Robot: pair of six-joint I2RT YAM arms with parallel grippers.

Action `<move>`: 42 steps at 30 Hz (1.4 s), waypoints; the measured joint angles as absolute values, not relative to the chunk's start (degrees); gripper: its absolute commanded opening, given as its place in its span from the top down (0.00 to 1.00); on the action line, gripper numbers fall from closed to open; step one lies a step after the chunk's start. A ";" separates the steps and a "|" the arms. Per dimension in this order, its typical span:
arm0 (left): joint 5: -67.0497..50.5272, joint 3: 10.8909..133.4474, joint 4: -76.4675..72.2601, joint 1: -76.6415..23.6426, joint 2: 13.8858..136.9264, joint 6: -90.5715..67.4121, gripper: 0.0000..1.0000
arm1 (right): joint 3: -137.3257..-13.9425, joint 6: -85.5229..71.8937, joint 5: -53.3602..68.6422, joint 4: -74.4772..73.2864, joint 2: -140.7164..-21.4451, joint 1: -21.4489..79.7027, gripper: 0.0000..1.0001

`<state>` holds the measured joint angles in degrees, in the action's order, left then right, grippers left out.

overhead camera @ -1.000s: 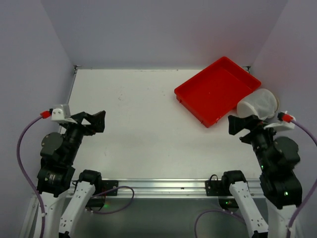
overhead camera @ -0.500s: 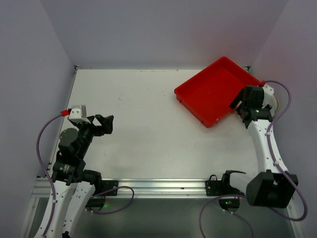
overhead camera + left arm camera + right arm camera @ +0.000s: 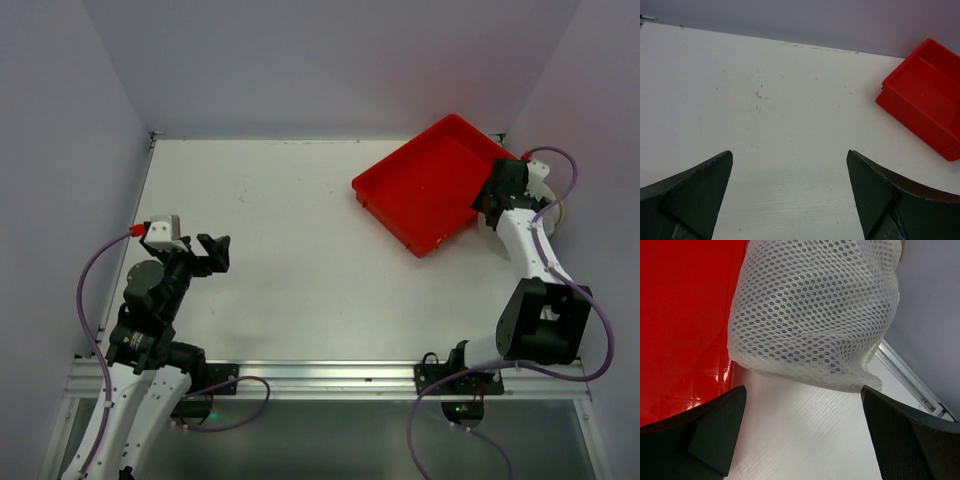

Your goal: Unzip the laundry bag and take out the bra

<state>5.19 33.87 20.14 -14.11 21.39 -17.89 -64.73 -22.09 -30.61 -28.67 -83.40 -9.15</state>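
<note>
The laundry bag (image 3: 815,315) is a white mesh pouch lying on the table against the red tray's right side. Something grey shows dimly through the mesh, and I cannot make out the bra. My right gripper (image 3: 803,390) hangs open just short of the bag's near edge, its fingers (image 3: 705,435) spread narrower than the bag and touching nothing. In the top view the right gripper (image 3: 500,195) covers most of the laundry bag (image 3: 549,200). My left gripper (image 3: 212,252) is open over the left of the table, far from the bag, and the left gripper (image 3: 789,152) holds nothing.
The red tray (image 3: 432,190) sits slanted at the back right, and the same red tray (image 3: 925,95) appears in the left wrist view. The right wall and a metal rail (image 3: 910,375) run close behind the bag. The white table (image 3: 300,230) spans the middle.
My right arm has reached forward and down at the far right, over the laundry bag. The left gripper has shifted slightly right and forward. Both stay open.
</note>
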 measured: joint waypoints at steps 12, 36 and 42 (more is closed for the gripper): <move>6.24 33.87 20.05 -14.72 20.62 -17.34 0.00 | -63.07 -17.19 -33.47 -20.67 -82.19 -9.13 0.01; 6.44 33.87 19.77 -14.72 20.49 -17.30 0.00 | -63.72 -20.53 -38.79 -30.04 -81.91 -7.31 1.00; 6.61 33.87 19.77 -14.72 20.82 -17.30 0.00 | -67.88 -19.46 -45.89 -34.87 -71.07 12.93 1.00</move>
<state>6.61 33.87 19.77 -14.72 20.82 -17.30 -67.88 -19.46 -45.89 -34.87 -71.07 12.93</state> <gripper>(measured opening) 0.997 0.066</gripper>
